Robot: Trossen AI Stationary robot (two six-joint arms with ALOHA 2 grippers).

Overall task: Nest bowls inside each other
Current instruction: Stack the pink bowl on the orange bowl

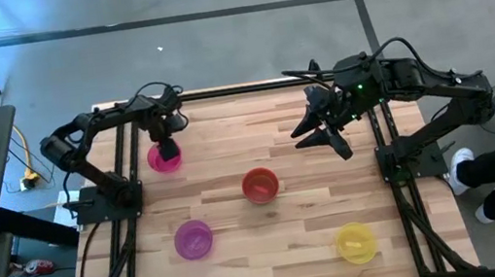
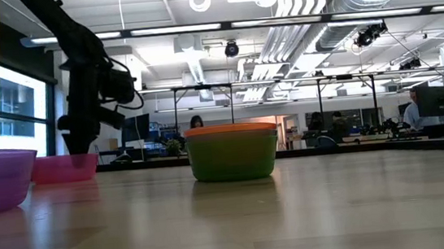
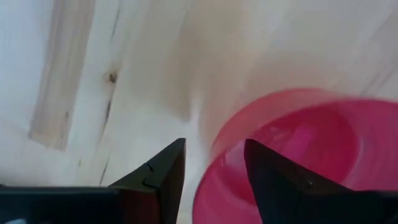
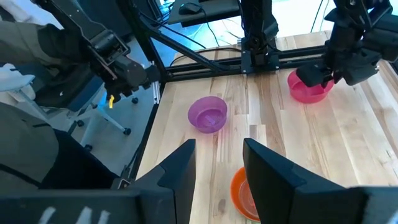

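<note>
pale butcher-block wood table (image 1: 240, 218) w/ visible plank seams and a knot, black metal frame round it, grey concrete floor beyond; low view looks into an open workshop w/ ceiling ducts and desks.

five bowls in view, all small, round, translucent plastic, none touching except the nested orange and green ones. glossy pink round plastic bowl (image 1: 165, 158) sits far left of the table. left gripper (image 3: 211, 168) is right at its rim, fingers spread: one dark wedge-shaped finger (image 3: 163, 171) outside the wall over bare wood, the other over the bowl's inside. cannot tell if either touches the plastic.

mid-table: orange round plastic bowl (image 1: 259, 185), nested in a green one seen in the low view (image 2: 232, 153). purple round translucent bowl (image 1: 193, 239) near-left of it. yellow round translucent bowl (image 1: 355, 242) at near right, well apart.

right gripper (image 1: 323, 133) hangs above the far-right wood, fingers spread, holding nothing.

a person's dark trouser leg and white shoe (image 1: 461, 168) at the right edge.
</note>
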